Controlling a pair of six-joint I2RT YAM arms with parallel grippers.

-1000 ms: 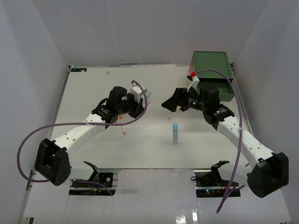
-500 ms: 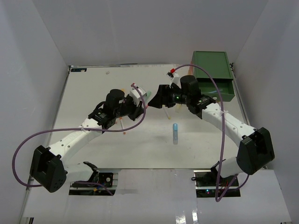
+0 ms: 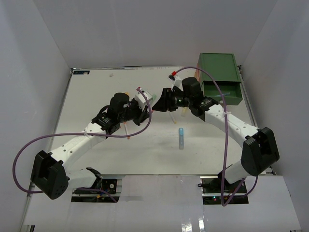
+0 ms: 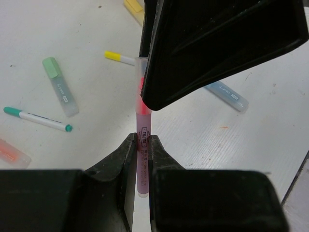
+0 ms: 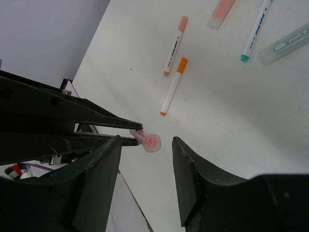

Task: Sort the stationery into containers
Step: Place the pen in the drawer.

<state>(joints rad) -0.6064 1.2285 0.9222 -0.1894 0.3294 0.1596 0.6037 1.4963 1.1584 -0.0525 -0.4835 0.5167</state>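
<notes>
My left gripper (image 4: 141, 137) is shut on a pink highlighter (image 4: 143, 121) and holds it above the table, cap end pointing right. My right gripper (image 5: 146, 140) faces it head-on. Its jaws stand either side of the highlighter's round cap (image 5: 153, 143), with a gap showing on the right side. In the top view the two grippers meet at mid-table, left (image 3: 150, 107) and right (image 3: 162, 103). The green container (image 3: 219, 65) stands at the back right with its drawer (image 3: 223, 92) pulled out. Any containers under it are hidden.
A blue highlighter (image 3: 181, 137) lies in the middle of the table. Below the grippers lie a green highlighter (image 4: 60, 87), a green-tipped pen (image 4: 36, 119), a yellow-ended pen (image 4: 120, 57), two orange-ended pens (image 5: 174, 86) and an orange highlighter (image 5: 221, 9).
My right arm has swung left from the green drawer to the left gripper, and its jaws have narrowed around the pink highlighter's cap. The left arm barely moved.
</notes>
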